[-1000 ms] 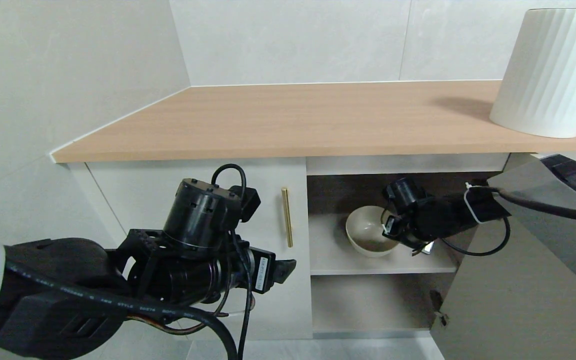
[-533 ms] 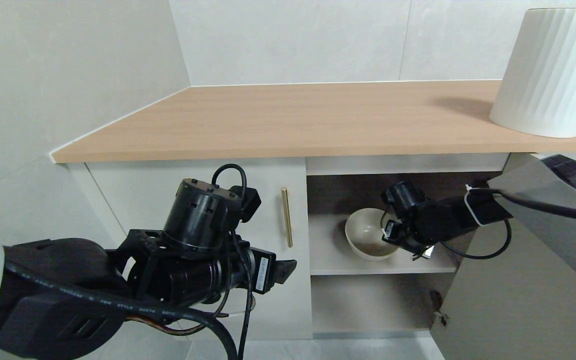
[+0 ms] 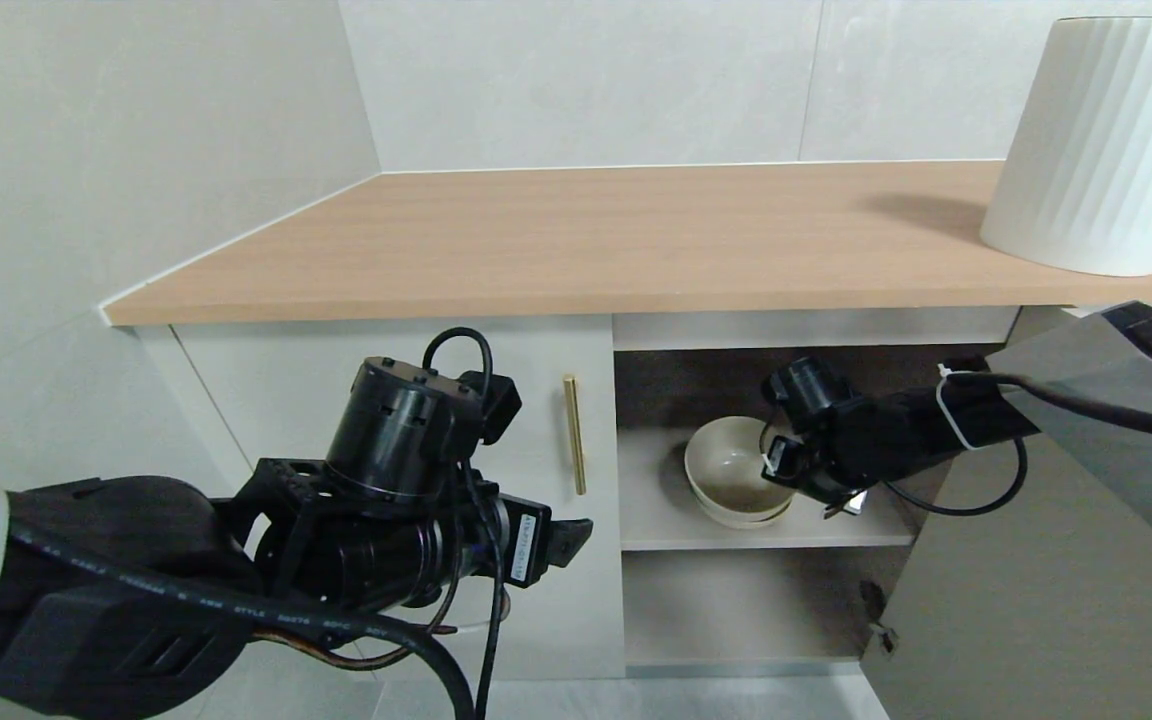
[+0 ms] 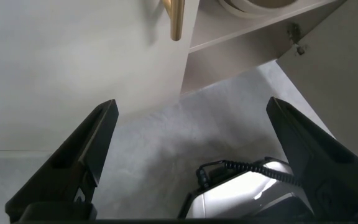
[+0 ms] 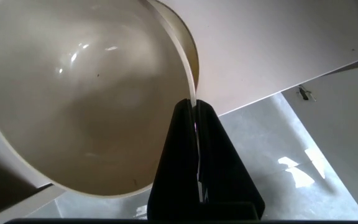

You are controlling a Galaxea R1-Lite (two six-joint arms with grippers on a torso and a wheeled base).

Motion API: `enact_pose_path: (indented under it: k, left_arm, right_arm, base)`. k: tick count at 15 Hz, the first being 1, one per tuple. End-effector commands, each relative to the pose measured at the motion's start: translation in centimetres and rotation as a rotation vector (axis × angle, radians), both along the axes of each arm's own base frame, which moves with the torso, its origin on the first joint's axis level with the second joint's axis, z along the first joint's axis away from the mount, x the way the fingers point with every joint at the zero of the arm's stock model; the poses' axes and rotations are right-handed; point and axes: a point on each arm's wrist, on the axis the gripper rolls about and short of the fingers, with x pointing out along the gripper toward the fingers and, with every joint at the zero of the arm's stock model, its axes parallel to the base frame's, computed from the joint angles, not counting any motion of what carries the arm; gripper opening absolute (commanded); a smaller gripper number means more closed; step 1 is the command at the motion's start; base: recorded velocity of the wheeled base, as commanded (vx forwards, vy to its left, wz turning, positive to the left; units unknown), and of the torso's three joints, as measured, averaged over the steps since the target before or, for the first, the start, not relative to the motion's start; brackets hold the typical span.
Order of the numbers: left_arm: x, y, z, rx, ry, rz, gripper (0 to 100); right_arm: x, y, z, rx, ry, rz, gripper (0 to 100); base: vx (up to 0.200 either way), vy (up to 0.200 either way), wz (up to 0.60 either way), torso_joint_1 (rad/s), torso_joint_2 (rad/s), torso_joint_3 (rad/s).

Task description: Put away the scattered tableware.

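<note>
One cream bowl (image 3: 731,472) rests on the upper shelf (image 3: 658,512) of the open cupboard, apparently nested in a second bowl (image 5: 190,53), with its rim pinched in the right claw (image 5: 196,118). Glazed, rigid and probably breakable, it looks light but slippery. The thin rim seems the only practical hold, so a gentle release is advisable. The left claw (image 4: 191,124) hangs spread wide before the closed door (image 3: 256,370), below the tabletop (image 3: 586,240).

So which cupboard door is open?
The right-hand door, swung out so the shelf and the bowl show. The left-hand door, the one with the gold handle, is shut.
</note>
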Motion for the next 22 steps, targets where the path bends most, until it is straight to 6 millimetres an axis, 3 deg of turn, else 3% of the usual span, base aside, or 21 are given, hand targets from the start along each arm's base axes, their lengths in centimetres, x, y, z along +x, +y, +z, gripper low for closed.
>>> enact_pose_path:
  k: [1, 4, 5, 15, 17, 20, 22]
  left_arm:
    - [0.0, 0.0, 0.0, 0.0, 0.0, 0.0, 100]
    - [0.0, 0.0, 0.0, 0.0, 0.0, 0.0, 100]
    - [0.0, 0.0, 0.0, 0.0, 0.0, 0.0, 100]
    - [0.1, -0.1, 0.1, -0.01, -0.016, 0.003, 100]
    - [0.1, 0.0, 0.0, -0.012, -0.013, 0.006, 100]
    - [0.0, 0.3, 0.3, -0.033, -0.01, 0.028, 100]
    - [-0.9, 1.0, -0.3, -0.017, 0.009, 0.028, 100]
  right_arm:
    - [0.1, 0.0, -0.1, 0.0, -0.001, -0.002, 0]
    - [0.2, -0.2, 0.0, -0.003, -0.003, -0.006, 0]
    - [0.2, -0.2, -0.2, -0.004, -0.002, -0.007, 100]
    - [-0.7, 0.5, 1.3, 0.01, -0.023, 0.016, 100]
    - [-2.6, 1.6, 2.6, 0.016, -0.03, 0.065, 100]
    - [-8.2, 3.8, 5.4, -0.016, -0.027, 0.269, 100]
    - [-11.2, 3.7, 7.4, -0.029, -0.051, 0.342, 100]
  base:
    - [0.0, 0.0, 0.0, 0.0, 0.0, 0.0]
    - [0.0, 0.0, 0.0, 0.0, 0.0, 0.0]
    - [0.0, 0.0, 0.0, 0.0, 0.0, 0.0]
    - [0.0, 0.0, 0.0, 0.0, 0.0, 0.0]
    - [0.0, 0.0, 0.0, 0.0, 0.0, 0.0]
    - [0.0, 0.0, 0.0, 0.0, 0.0, 0.0]
    - [0.0, 0.0, 0.0, 0.0, 0.0, 0.0]
